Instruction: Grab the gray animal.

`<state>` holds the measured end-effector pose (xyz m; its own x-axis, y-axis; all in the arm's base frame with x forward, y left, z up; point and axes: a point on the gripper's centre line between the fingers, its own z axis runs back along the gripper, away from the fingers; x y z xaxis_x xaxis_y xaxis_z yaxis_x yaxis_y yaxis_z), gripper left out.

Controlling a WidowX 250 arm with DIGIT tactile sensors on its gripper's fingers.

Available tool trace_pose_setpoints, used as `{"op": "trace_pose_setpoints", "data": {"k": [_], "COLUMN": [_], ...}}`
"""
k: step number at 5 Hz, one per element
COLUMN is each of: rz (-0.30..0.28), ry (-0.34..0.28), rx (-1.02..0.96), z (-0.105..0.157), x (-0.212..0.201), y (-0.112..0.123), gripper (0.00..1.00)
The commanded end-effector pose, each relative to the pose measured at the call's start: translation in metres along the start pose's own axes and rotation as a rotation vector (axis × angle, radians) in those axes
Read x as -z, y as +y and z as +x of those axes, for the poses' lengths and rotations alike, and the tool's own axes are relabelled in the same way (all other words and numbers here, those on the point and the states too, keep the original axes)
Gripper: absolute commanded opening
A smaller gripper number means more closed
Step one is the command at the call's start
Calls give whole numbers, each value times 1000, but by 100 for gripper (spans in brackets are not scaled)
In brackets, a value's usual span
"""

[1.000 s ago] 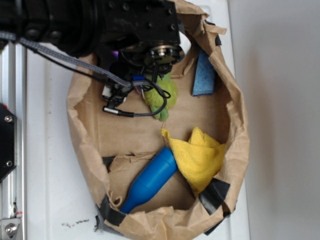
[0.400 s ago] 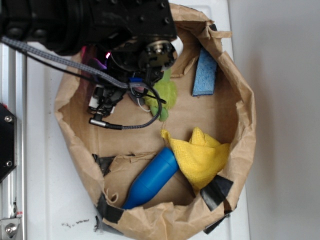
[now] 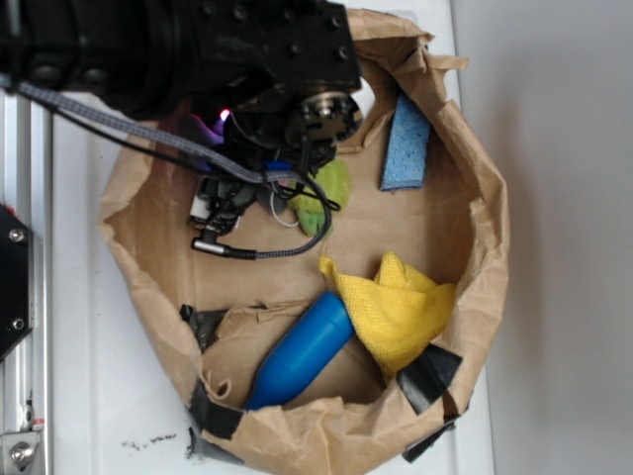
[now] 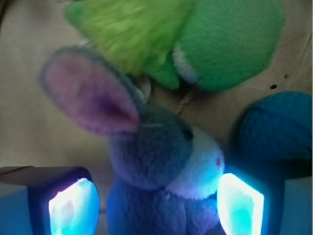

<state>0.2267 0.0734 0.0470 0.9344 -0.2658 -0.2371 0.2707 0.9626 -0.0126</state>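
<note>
In the wrist view the gray animal point(image 4: 161, 166) is a plush bunny with a pink-lined ear, a white muzzle and a pink nose. It lies between my two glowing fingers point(image 4: 73, 205). My gripper point(image 4: 156, 208) is open around its body. There is a gap on the left side, and the right finger is close by its muzzle. In the exterior view my gripper point(image 3: 282, 183) is down inside the paper bag and hides the bunny. The lime-green plush point(image 4: 195, 39) lies just beyond the bunny and shows beside the gripper in the exterior view point(image 3: 324, 193).
A teal-blue ball point(image 4: 281, 127) sits right of the bunny. The brown paper bag point(image 3: 487, 228) walls everything in. Inside it lie a blue bottle-shaped toy point(image 3: 297, 351), a yellow cloth point(image 3: 401, 307) and a blue sponge point(image 3: 404, 143). A cable point(image 3: 257, 247) loops below the gripper.
My gripper has gone lower into the bag and covers more of the green plush. The bag's left wall has been pushed outward to the left.
</note>
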Motion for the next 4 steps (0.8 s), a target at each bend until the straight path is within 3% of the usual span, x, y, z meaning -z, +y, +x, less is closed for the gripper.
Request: {"op": "trace_pose_setpoints", "data": {"k": [1, 3, 4], "rz": [80, 76, 66], "ry": [-19, -15, -9], "rx": [9, 12, -25], "z": [17, 14, 15], "x": [5, 4, 5], "y": [-1, -1, 3], "gripper": [100, 100, 0]}}
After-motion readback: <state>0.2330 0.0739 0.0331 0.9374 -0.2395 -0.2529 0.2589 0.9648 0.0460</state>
